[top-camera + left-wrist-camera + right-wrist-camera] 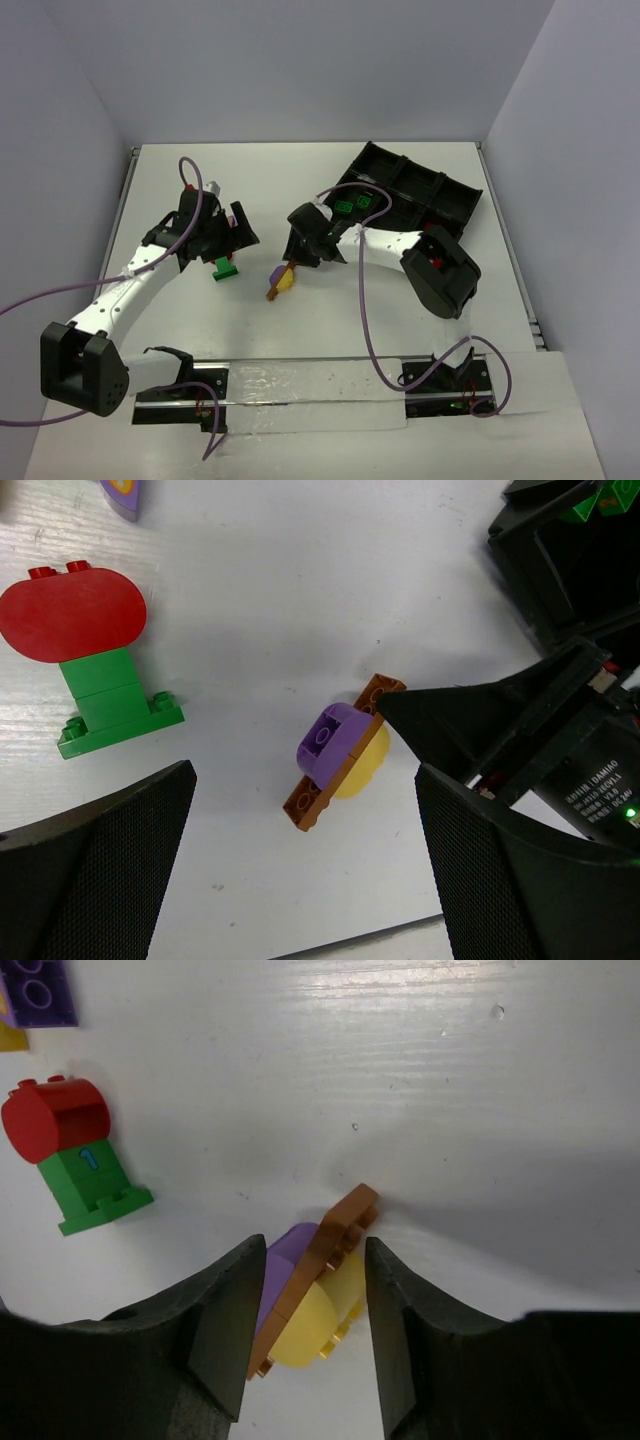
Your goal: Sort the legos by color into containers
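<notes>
Centre of the top view: the right gripper (297, 258) leans over a brown, purple and yellow cluster (282, 280); the tray (460, 195) at upper right holds green legos (349, 206). Left wrist view: the left gripper (305, 820) gapes wide, empty, probably waiting. Right wrist view: fingers (230, 1330) bracket the cluster (310, 1300) closely, presumably to lift it; whether they pinch, I cannot tell.
</notes>
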`<state>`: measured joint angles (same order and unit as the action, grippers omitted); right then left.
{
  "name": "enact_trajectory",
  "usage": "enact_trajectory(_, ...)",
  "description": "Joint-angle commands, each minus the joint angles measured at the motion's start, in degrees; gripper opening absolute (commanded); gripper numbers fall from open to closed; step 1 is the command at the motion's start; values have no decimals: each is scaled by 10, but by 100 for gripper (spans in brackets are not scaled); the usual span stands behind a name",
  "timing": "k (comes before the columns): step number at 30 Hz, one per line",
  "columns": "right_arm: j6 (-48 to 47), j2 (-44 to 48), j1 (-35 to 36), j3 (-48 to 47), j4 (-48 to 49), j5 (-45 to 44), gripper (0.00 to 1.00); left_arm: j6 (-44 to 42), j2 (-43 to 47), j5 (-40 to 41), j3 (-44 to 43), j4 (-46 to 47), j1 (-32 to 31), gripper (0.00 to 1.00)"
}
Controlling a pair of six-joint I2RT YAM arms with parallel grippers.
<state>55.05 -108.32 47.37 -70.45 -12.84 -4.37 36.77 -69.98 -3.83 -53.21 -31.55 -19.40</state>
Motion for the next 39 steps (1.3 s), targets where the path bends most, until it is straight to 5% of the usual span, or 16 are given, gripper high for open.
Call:
enact_trajectory(1,11,-27,-1,-37,0,-24,49,-19,-2,7,-21,1,2,99)
enact_trajectory(7,17,-42,-4,-45,-4,-15,37,-26,-8,14,-24,0,2,99)
enact_trajectory(15,12,-26,-6,-47,-7,-20,0,-28,-15,11,-22,3,2,99)
enact_trajectory(25,-37,22,-14,-87,-17,-23,0,-44,-20,-186,18,72,2,99)
enact_trajectory(39,-50,56,-29,-110,-19,9,0,3,-32,-279,72,159,8,99)
